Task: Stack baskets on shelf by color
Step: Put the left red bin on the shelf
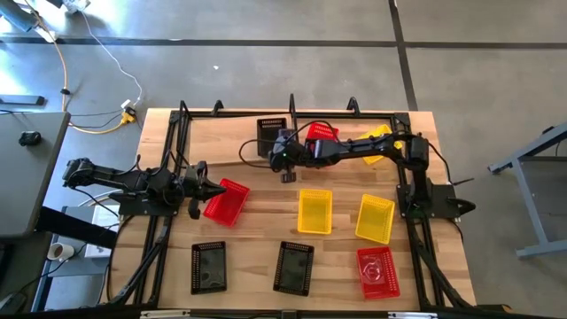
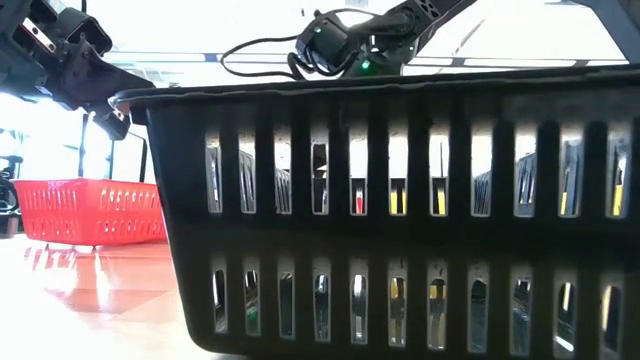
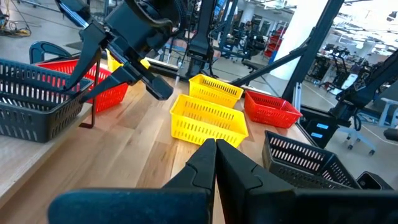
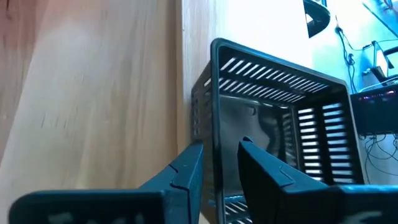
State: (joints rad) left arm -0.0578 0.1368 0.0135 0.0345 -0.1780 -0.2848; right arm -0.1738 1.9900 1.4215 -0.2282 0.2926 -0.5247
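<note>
My right gripper (image 4: 221,165) is open by a narrow gap. It stands over a black basket (image 1: 272,133) at the table's far edge, beside the shelf's central post (image 1: 292,106), with one finger outside the basket's long wall (image 4: 214,124) and one inside. A red basket (image 1: 321,133) and a yellow basket (image 1: 381,142) sit farther right under that arm. My left gripper (image 3: 216,149) is shut and empty. It hovers by the left rim of a red basket (image 1: 226,202) that rests on its base on the table (image 2: 90,210).
On the table's near half sit two yellow baskets (image 1: 314,211) (image 1: 375,218), a red basket (image 1: 378,270) and two black baskets (image 1: 208,266) (image 1: 293,266). One of the black baskets fills the low view (image 2: 400,220). Black frame tubes (image 1: 182,133) run along the table's sides.
</note>
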